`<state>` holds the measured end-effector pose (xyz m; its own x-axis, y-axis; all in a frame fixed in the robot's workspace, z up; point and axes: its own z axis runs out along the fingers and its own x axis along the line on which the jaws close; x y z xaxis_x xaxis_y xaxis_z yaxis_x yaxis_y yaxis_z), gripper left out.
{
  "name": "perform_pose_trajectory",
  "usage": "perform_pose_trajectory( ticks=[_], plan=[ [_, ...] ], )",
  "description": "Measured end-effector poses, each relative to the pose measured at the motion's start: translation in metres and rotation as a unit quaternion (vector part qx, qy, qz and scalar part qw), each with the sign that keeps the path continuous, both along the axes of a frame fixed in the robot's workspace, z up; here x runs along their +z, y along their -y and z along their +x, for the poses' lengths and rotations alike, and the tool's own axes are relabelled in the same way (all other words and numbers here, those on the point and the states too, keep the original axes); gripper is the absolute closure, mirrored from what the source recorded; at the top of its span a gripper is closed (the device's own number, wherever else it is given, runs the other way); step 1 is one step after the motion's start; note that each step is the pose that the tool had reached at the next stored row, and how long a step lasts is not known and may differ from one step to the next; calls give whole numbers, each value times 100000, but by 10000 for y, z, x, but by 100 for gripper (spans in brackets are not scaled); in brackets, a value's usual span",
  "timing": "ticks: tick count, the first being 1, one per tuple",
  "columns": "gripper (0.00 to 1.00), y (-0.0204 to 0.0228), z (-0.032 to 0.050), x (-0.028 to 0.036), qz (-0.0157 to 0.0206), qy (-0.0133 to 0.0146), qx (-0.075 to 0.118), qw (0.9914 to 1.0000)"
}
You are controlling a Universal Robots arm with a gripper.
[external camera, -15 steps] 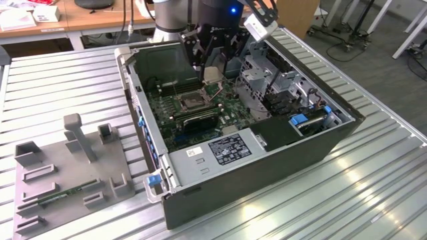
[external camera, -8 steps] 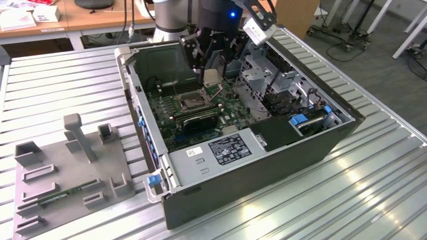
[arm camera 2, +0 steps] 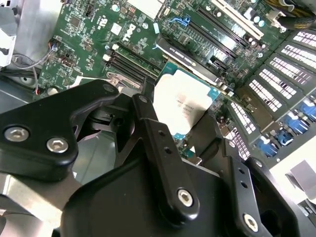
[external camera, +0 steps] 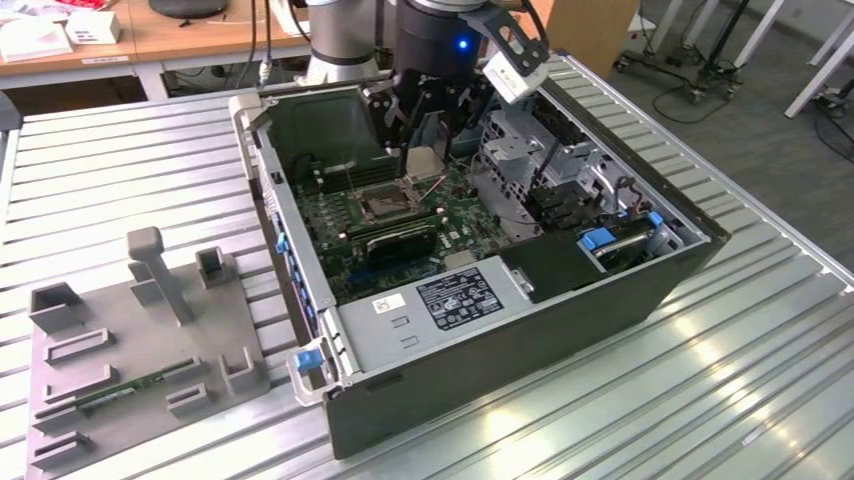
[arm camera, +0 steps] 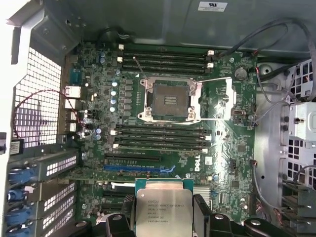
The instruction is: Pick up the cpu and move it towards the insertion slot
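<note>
the black two-fingered tool [arm camera: 160, 217] is gripping the flat square silvery cpu [arm camera: 159, 211] by its edges above the green board, beside the open silver-framed dark socket [arm camera: 170, 99], so any tilt is risking bent socket pins.

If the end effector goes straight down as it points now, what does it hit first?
Probably the green motherboard beside the insertion slot, not the socket itself. The end effector holds the cpu offset from it; depth is unclear.
</note>
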<state>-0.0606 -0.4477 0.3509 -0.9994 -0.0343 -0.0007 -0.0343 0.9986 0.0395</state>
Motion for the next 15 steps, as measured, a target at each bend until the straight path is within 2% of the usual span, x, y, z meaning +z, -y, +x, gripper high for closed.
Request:
perform_pose_trajectory(
  ticks=[8, 15],
  plan=[
    [45, -3, 0, -6, 14, 8, -2, 100000],
    [45, -58, 0, -12, 3, 1, -1, 100000]
  ],
)
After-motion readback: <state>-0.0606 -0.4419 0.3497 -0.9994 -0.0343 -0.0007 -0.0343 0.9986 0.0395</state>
